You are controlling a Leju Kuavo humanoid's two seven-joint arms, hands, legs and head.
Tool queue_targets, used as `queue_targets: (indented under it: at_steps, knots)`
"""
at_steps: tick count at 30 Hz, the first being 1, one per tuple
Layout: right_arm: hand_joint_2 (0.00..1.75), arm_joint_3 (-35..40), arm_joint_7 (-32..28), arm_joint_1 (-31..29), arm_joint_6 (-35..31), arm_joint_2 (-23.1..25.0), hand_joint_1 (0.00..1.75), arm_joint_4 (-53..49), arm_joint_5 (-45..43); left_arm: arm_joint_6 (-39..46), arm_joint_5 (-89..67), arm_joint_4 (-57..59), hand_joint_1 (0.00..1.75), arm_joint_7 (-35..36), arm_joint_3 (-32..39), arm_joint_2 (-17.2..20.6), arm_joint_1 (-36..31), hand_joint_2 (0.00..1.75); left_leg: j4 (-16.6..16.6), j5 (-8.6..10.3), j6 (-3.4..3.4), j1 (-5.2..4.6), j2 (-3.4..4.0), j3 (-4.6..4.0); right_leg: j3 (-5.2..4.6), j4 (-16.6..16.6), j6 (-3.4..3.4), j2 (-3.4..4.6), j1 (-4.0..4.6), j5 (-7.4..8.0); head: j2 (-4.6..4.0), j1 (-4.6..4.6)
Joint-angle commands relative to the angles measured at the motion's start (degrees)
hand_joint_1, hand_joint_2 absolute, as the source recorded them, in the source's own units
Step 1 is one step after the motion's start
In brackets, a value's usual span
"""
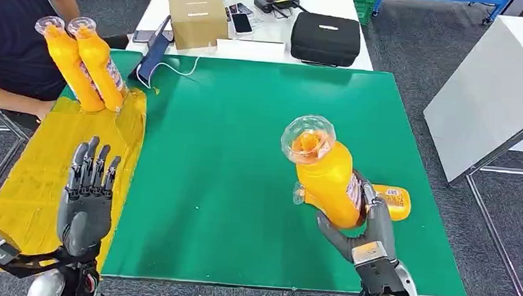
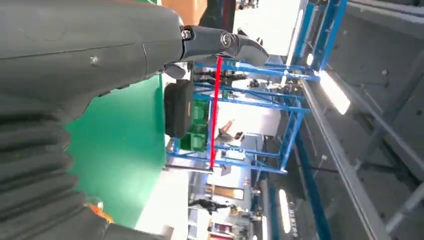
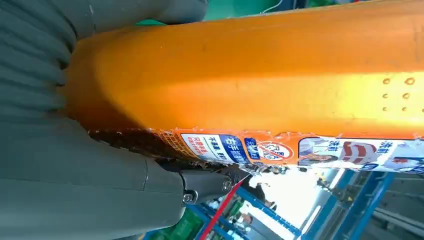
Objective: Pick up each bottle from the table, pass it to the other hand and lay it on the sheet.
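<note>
My right hand (image 1: 367,233) grips an orange bottle (image 1: 322,172) with a clear cap, holding it upright above the green mat (image 1: 245,154). The right wrist view is close on that bottle's orange body (image 3: 250,75) and label. A second orange bottle (image 1: 389,200) lies on its side on the mat just behind the held one. My left hand (image 1: 88,196) is raised, fingers spread and empty, over the yellow sheet (image 1: 30,182). Two more orange bottles (image 1: 85,65) stand upright at the sheet's far end.
A person in a dark shirt (image 1: 12,30) sits at the far left. Behind the mat stand a cardboard box (image 1: 197,17), a black case (image 1: 326,39), phones and a tablet (image 1: 153,55). A white table (image 1: 495,87) stands to the right.
</note>
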Motion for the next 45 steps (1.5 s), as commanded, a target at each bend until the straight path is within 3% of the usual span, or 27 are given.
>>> queue_targets:
  at_steps: [1, 7, 13, 24, 45]
  knots:
    - [1.75, 13.4, 7.0, -13.2, -1.4, 6.7, 1.75, 14.9, 7.6, 2.7, -2.3, -1.1, 0.0, -0.2, -10.2, -1.7, 0.6, 1.75, 0.0, -0.06, -0.14, 0.05, 0.39, 0.23, 0.08, 0.0, -0.14, 0.58, 0.03, 0.05, 0.0, -0.02]
    - [1.75, 24.2, 11.0, -20.6, -0.9, 11.7, 1.75, 28.4, 11.2, 3.3, -1.3, -0.4, 0.0, 1.2, -13.2, -1.3, -1.6, 1.75, 0.0, 0.04, -0.21, 0.08, 0.32, 0.24, 0.05, 0.1, -0.16, 0.47, 0.06, 0.04, 0.0, -0.04]
    - [1.75, 32.0, 12.8, -22.9, -0.2, 13.8, 1.75, 35.8, 13.8, 2.8, -1.2, 0.8, 0.0, 1.9, -15.0, -1.2, -2.0, 1.75, -0.1, 0.08, -0.18, 0.07, 0.19, 0.24, 0.06, 0.2, -0.11, 0.32, 0.03, 0.0, 0.0, -0.02]
    - [1.75, 38.4, 12.5, -23.2, 1.5, 14.2, 1.75, 39.3, 16.2, 4.6, -3.1, 2.8, 0.0, 2.2, -16.6, -1.2, -2.3, 1.75, -0.1, 0.11, -0.17, 0.04, 0.0, 0.11, -0.02, 0.1, -0.11, 0.14, 0.01, -0.02, 0.0, -0.02]
    - [1.75, 39.7, 12.2, -23.4, 1.5, 14.0, 1.75, 39.0, 17.4, 5.0, -3.4, 3.1, 0.0, 2.5, -16.3, -1.0, -2.3, 1.75, 0.0, 0.09, -0.19, 0.07, -0.06, 0.12, 0.0, 0.2, -0.13, 0.11, 0.03, -0.07, 0.0, -0.02]
